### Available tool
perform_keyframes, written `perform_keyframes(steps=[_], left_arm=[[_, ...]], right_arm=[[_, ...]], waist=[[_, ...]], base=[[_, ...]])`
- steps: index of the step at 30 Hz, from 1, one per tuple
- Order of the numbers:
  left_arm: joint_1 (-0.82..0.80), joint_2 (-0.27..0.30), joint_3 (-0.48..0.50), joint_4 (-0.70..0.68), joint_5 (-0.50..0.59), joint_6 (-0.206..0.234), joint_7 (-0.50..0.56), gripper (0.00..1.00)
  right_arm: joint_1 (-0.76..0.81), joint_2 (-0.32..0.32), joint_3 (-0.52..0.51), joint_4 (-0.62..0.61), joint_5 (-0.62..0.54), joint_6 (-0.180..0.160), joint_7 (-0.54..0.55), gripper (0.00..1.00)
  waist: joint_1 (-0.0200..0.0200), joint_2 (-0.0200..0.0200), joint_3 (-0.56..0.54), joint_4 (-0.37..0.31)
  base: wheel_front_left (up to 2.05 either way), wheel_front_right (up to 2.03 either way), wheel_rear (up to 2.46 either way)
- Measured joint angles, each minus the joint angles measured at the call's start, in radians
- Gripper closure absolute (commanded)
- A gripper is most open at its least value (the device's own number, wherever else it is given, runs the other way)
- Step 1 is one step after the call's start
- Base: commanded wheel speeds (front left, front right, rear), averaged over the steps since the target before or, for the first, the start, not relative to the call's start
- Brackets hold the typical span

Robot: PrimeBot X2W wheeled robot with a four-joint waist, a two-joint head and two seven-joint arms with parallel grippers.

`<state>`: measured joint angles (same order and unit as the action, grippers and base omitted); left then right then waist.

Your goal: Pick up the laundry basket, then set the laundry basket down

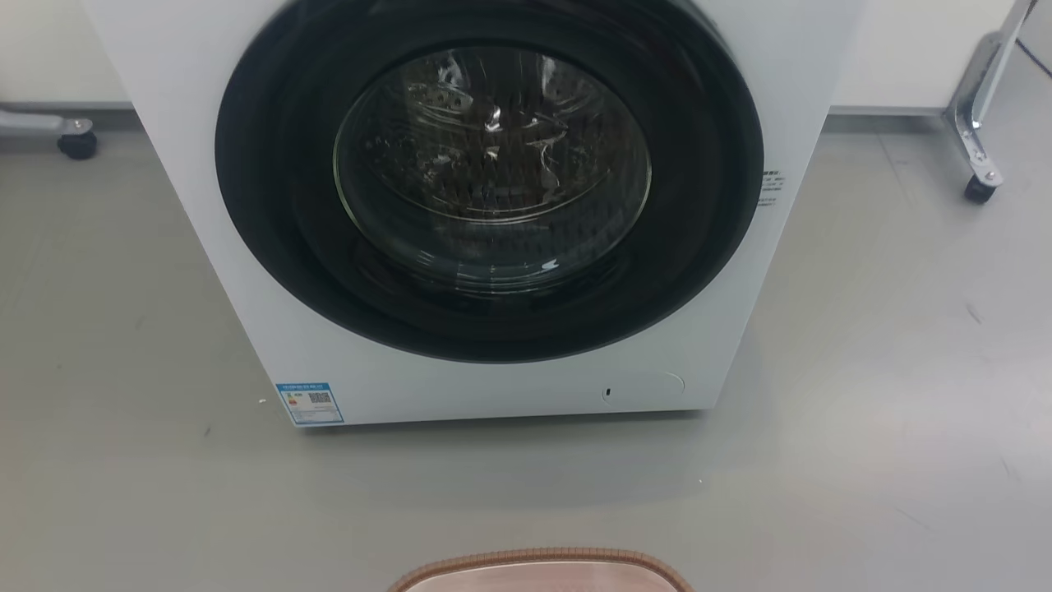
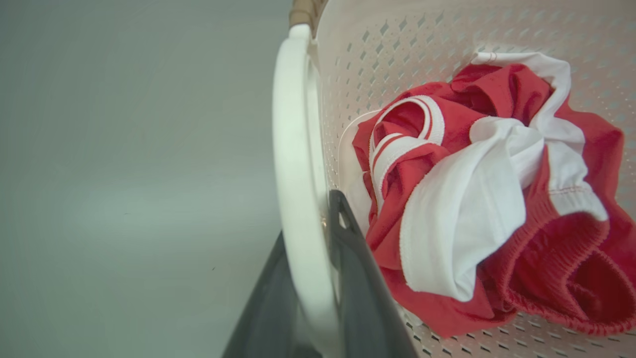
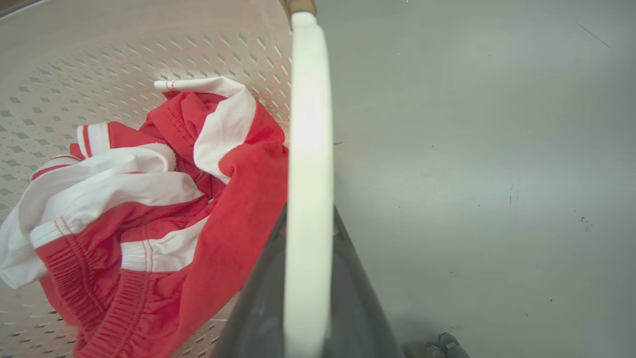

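The laundry basket (image 2: 397, 40) is cream, dotted with rows of small diamond-shaped holes, with a brown woven-look rim (image 1: 542, 557) and a glossy white handle (image 2: 298, 149). The clothes (image 2: 477, 199) in it are bright red with white panels and striped trim. The washing machine (image 1: 509, 386) is white with a black door ring (image 1: 271, 164), on a grey floor (image 1: 904, 411).

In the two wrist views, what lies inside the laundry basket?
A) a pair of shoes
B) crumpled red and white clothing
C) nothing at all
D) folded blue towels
B: crumpled red and white clothing lies against the perforated inside of the laundry basket, and both wrist views show it.
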<state>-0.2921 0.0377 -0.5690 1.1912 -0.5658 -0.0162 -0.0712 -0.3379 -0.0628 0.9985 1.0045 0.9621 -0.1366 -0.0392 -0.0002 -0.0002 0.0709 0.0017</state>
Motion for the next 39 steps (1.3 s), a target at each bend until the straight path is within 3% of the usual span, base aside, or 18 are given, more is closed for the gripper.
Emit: perform_keyframes(steps=[14,39], left_arm=[[0.053,0.008,-0.053,-0.025,-0.044,0.017,0.067,1.0],[0.055,0.012,-0.091,-0.045,-0.075,0.043,0.096,1.0]], right_arm=[[0.033,-0.002,0.041,0.0,0.056,-0.001,0.065,1.0],[0.039,-0.007,0.076,0.004,0.113,-0.004,0.069,1.0]], waist=[[0.0001,0.0001,-0.104,-0.017],[0.0003,0.0003,-0.12,-0.03]], base=[[0.0,0.0,0.0],[0.0,0.0,0.0]])
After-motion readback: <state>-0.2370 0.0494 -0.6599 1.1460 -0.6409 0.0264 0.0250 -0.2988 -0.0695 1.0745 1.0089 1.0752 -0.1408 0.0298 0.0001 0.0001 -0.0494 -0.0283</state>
